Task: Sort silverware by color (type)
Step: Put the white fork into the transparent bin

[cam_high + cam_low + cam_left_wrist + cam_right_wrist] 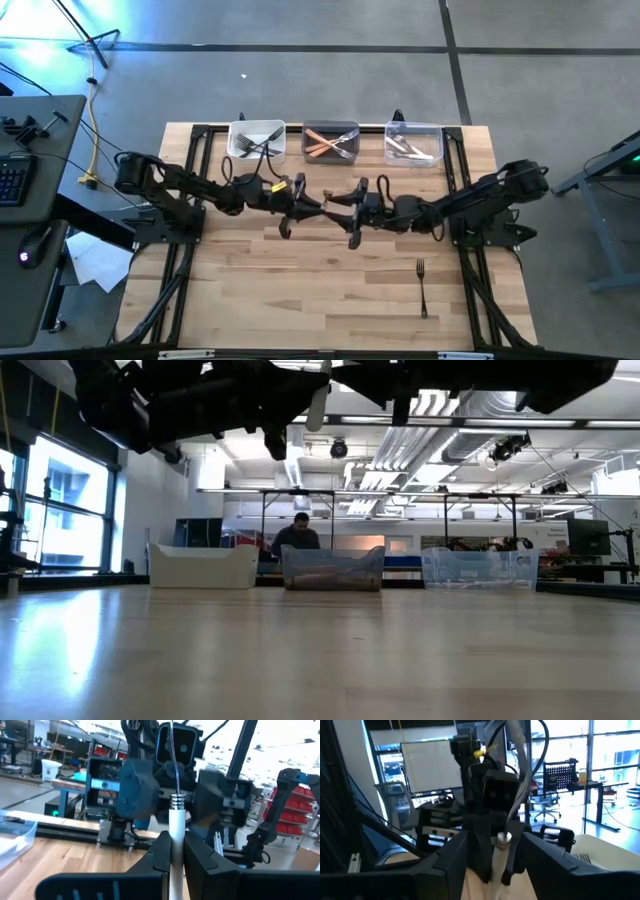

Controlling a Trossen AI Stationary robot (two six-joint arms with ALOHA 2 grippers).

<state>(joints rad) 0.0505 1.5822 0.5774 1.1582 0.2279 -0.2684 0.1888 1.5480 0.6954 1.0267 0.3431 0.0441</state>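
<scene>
Above the centre of the wooden table (250, 290), the 2 arms meet nose to nose. The left gripper (318, 206), reaching in from the frame's left, is clamped on the handle of a white-handled fork (176, 835), its metal neck pointing up; the right gripper's fingers stand apart on either side of the same fork. Along the table's upper edge sit 3 bins: the white bin (257, 140) with dark-handled forks, the dark bin (331, 142) with orange-handled forks, the clear bin (414, 144) with pale-handled forks. A lone black-handled fork (422, 287) lies on the wood at lower right
</scene>
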